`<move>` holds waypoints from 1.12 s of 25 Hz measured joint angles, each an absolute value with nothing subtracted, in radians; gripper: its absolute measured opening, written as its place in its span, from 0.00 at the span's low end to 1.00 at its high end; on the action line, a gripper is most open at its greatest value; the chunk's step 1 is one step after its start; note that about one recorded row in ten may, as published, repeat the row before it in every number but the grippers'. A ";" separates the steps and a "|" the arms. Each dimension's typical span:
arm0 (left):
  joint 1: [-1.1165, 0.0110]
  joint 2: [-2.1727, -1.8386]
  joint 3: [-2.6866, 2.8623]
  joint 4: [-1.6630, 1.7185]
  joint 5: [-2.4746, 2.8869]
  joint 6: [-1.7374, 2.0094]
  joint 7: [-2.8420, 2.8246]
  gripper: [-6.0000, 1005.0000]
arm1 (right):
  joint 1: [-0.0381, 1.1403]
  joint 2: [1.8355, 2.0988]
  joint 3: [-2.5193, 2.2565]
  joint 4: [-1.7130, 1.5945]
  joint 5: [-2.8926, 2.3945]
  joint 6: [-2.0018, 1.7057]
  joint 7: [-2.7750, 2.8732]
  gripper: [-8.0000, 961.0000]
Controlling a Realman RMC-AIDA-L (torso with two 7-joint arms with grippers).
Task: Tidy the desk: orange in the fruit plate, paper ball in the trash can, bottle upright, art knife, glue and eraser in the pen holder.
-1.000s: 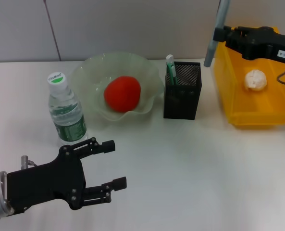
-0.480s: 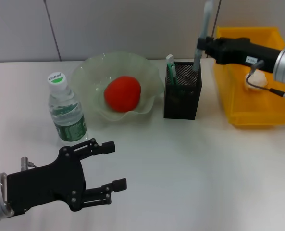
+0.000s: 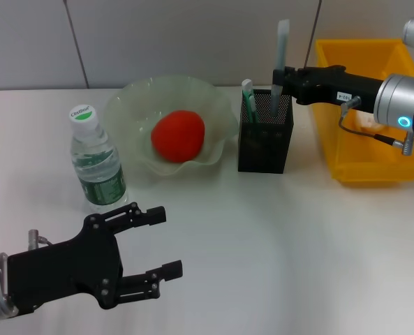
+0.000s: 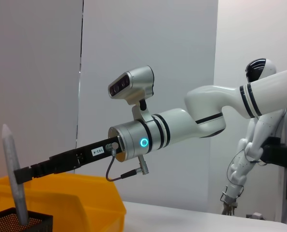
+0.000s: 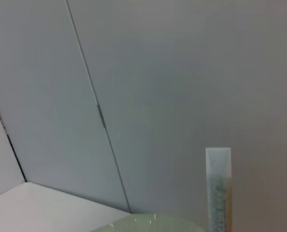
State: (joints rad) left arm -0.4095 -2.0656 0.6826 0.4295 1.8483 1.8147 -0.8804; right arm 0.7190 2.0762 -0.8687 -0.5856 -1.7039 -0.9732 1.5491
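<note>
While the right gripper (image 3: 282, 82) reaches in from the right over the black mesh pen holder (image 3: 264, 132), it pinches a slim grey tube, the glue (image 3: 279, 66), which stands upright with its lower end down inside the holder's open top, near the right-hand wall. In the left wrist view the glue (image 4: 13, 181) shows the same way, clamped partway up, its lower end below the mesh rim (image 4: 17, 218). A green-and-white pen (image 3: 248, 100) leans against the holder's left wall, leaving the middle of the opening free.

Just right of the holder sits the yellow trash can (image 3: 346, 167), its near wall close to the table's right side; the right arm crosses above its far left part, hiding most of what lies inside. Left of the holder, and nearly touching it, the wavy-edged fruit plate (image 3: 133, 98) holds the orange (image 3: 178, 135) at its centre. The bottle (image 3: 95, 162) stands upright just left of the plate, cap on.

Low at the front left, the left gripper (image 3: 151, 248) hovers with its fingers spread wide and nothing between them, near the bottle's base but apart from it. The table (image 3: 283, 251) in front of the holder and to the gripper's right is bare white surface.
</note>
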 joint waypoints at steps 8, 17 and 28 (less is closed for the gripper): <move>-0.407 -2.064 0.683 0.430 1.846 1.823 -0.880 0.80 | 0.710 2.076 -0.873 -0.586 -1.706 -0.978 1.568 0.28; -0.391 -2.065 0.684 0.430 1.838 1.829 -0.870 0.80 | 0.675 2.077 -0.861 -0.596 -1.580 -1.012 1.527 0.51; -0.421 -2.060 0.692 0.405 1.842 1.854 -0.920 0.80 | 0.468 2.024 -0.866 -0.577 -1.215 -1.712 1.331 0.80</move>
